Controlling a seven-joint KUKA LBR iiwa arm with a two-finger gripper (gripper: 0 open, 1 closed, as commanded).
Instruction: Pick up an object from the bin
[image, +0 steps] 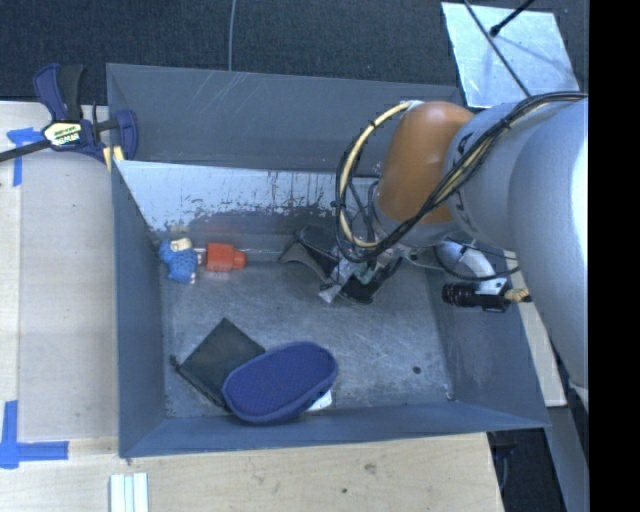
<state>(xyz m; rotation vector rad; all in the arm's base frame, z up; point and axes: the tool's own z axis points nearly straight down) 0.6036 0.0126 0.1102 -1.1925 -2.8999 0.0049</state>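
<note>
My gripper (346, 287) is down near the bin's floor, in the back middle of the bin. A dark curved thing (303, 249) lies right beside it on the left, touching or nearly touching it. Further left along the back wall sit a small orange block (224, 259) and a little blue figure (181, 262). I see nothing held in the gripper.
A blue oval pad (280, 380) lies at the front, partly over a flat black square (215, 355). By the right wall are a black ribbed part (478, 294) and a white part of my own arm and tool. The arm's bulk covers the bin's back right.
</note>
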